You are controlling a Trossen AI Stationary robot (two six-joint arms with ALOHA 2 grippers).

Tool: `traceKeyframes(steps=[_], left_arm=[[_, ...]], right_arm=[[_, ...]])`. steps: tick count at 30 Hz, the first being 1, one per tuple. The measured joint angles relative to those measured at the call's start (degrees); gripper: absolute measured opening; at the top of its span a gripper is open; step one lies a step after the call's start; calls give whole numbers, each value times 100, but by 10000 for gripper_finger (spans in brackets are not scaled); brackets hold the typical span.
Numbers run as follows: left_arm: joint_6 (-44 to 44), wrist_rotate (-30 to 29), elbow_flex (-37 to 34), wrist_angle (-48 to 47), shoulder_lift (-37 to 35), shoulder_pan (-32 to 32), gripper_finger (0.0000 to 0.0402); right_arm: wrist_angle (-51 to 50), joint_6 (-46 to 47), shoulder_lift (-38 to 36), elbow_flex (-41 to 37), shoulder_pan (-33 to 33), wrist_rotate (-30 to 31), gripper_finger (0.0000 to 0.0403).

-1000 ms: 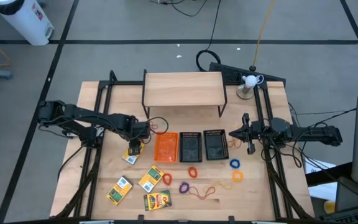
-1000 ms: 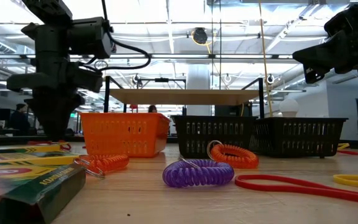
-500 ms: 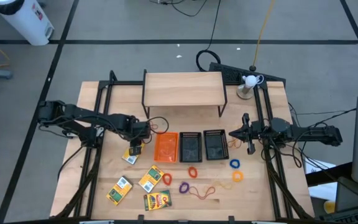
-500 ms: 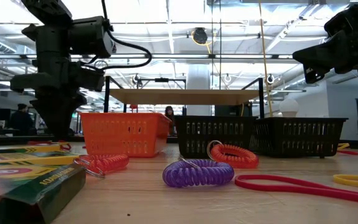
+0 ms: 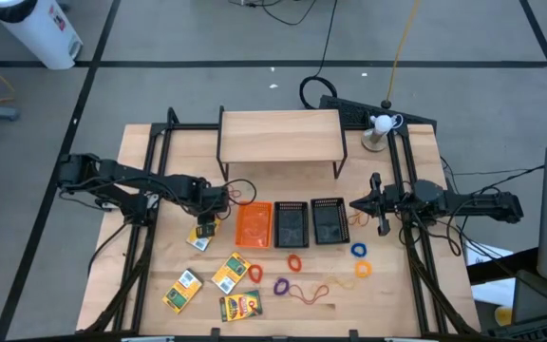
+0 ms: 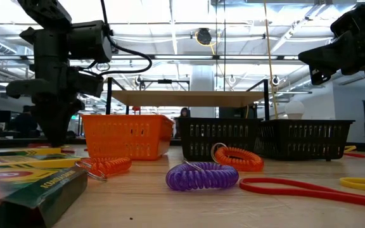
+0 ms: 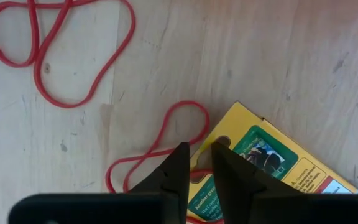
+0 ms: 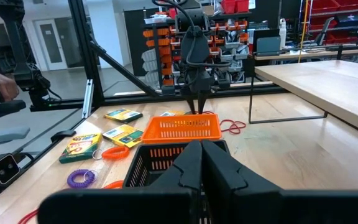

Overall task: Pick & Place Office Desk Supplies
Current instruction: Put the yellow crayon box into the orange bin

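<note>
left tool (image 7: 196, 163) nearly closed, closing on red rubber band over flat yellow-and-green crayon box (image 7: 263, 171) on wooden counter (image 7: 278, 56); right tool (image 8: 201, 163) fully closed, empty, above black mesh tray (image 8: 157, 167).

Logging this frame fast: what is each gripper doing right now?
Left gripper: fingers nearly together over a crayon box edge; whether it grips, cannot be told.
Right gripper: shut, holding nothing.

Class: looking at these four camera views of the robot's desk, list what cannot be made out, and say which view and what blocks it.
- Left wrist view: whether the left gripper actually pinches the red rubber band; its fingers cover the contact.
- Low view: contents of the orange tray and black mesh trays; their walls hide them.
- High view: print on the crayon boxes; too small.
- Right wrist view: the right gripper hides the nearest tray's interior.
</note>
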Motion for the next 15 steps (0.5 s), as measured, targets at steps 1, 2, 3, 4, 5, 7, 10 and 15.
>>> traceKeyframes(steps=[1, 2, 3, 4, 5, 7, 10, 15], left_arm=[[0, -13, 0, 0, 1, 1, 48], [0, -22, 0, 0, 0, 1, 35], [-1, -23, 0, 0, 0, 2, 21], [-6, -23, 0, 0, 0, 0, 11], [-13, -23, 0, 0, 0, 0, 6], [1, -23, 0, 0, 1, 0, 6], [26, -64, 0, 2, 2, 0, 2], [47, -205, 0, 4, 0, 27, 2]], right_arm=[[0, 0, 2, -1, -1, 0, 0], [0, 0, 2, 1, 1, 0, 0], [0, 0, 0, -1, -1, 0, 0], [0, 0, 1, 1, -1, 0, 0], [0, 0, 1, 0, 0, -1, 0], [0, 0, 1, 0, -1, 0, 0], [0, 0, 0, -1, -1, 0, 0], [0, 0, 1, 1, -1, 0, 0]])
